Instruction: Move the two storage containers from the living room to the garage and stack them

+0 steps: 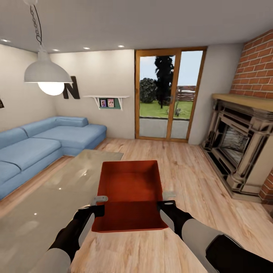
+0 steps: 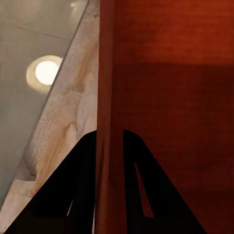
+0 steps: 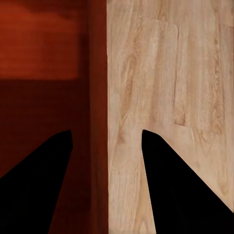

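The living room has a light wood floor (image 1: 189, 167), a blue sofa (image 1: 41, 146), a brick fireplace (image 1: 242, 148) and a glass surface (image 1: 49, 193). One orange-red container (image 1: 131, 189) hangs above the floor beside the surface, carried between both arms. The left hand (image 2: 109, 141) straddles its left wall, grasping it. The right hand (image 3: 107, 139) straddles the right wall with wider-set fingers; I cannot tell whether they press it.
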`<state>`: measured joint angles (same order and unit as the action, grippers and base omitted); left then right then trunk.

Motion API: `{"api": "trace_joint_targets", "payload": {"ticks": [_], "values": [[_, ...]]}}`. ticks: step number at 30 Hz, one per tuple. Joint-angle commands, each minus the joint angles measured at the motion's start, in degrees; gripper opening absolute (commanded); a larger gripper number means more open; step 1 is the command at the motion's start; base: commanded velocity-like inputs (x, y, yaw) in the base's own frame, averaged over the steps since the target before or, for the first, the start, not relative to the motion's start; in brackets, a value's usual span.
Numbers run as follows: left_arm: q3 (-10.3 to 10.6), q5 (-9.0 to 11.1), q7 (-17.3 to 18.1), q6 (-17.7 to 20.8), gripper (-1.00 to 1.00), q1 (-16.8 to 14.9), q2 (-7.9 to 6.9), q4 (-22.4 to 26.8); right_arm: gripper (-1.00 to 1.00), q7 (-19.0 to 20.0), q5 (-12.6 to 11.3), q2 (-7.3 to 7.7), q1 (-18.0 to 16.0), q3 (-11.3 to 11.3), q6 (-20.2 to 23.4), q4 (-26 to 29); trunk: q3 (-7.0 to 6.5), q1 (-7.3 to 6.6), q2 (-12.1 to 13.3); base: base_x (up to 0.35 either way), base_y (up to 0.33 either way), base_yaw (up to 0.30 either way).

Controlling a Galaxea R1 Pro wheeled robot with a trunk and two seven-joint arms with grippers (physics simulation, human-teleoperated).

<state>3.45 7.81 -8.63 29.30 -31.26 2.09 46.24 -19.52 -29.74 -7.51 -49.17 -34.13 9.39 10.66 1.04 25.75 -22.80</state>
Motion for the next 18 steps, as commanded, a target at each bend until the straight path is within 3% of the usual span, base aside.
{"api": "trace_joint_targets", "payload": {"ticks": [1,10,18], "values": [[0.06,-0.95,-0.85,0.50,-1.00,-0.03,-0.07,-0.45,-1.00,0.55,0.20,0.04,-0.05,-0.77,0.28,0.59,0.08,0.04,-0.12,0.000,0.000,0.300],[0.06,-0.95,-0.86,0.50,-1.00,-0.03,-0.14,-0.45,-1.00,0.61,0.20,0.04,-0.05,-0.77,0.28,0.59,-0.19,0.04,-0.12,0.000,0.000,0.293],[0.06,-0.95,-0.86,0.50,-1.00,-0.03,-0.12,-0.45,-1.00,0.57,0.20,0.04,-0.05,-0.77,0.28,0.59,-0.23,0.04,-0.12,0.000,0.000,0.060]]}}
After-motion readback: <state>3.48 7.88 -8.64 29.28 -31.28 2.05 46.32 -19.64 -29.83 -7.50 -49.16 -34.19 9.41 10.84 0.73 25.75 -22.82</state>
